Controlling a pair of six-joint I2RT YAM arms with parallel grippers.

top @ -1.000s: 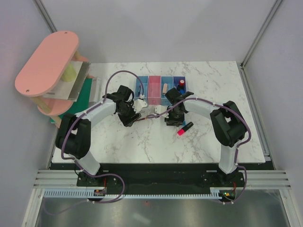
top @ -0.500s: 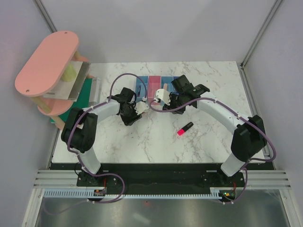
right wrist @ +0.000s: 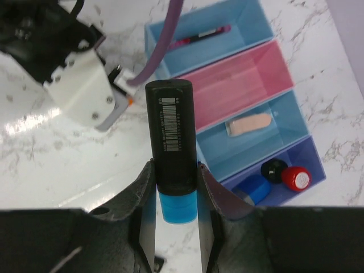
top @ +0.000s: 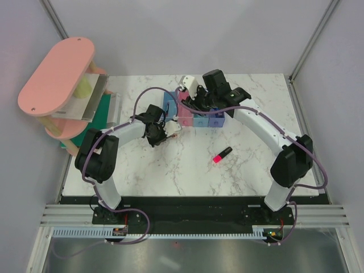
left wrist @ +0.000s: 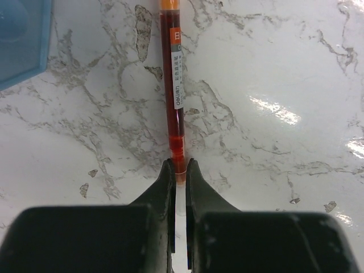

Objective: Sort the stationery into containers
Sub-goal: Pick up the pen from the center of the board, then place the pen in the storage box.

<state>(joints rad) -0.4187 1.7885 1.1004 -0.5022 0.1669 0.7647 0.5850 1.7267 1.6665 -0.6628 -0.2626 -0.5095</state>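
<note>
My left jaws pinch the end of a red pen (left wrist: 174, 102), which lies on the worktop (left wrist: 284, 57) pointing to 12 o'clock. My right jaws clamp the blue highlighter (right wrist: 172, 142), with the bins (right wrist: 239, 88) at 2 o'clock.

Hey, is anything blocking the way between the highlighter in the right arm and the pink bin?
Nothing visible does. The right gripper holds the blue highlighter above the bins, and the pink bin lies open and empty. The left arm's cable crosses only one end of the neighbouring light blue bin.
</note>
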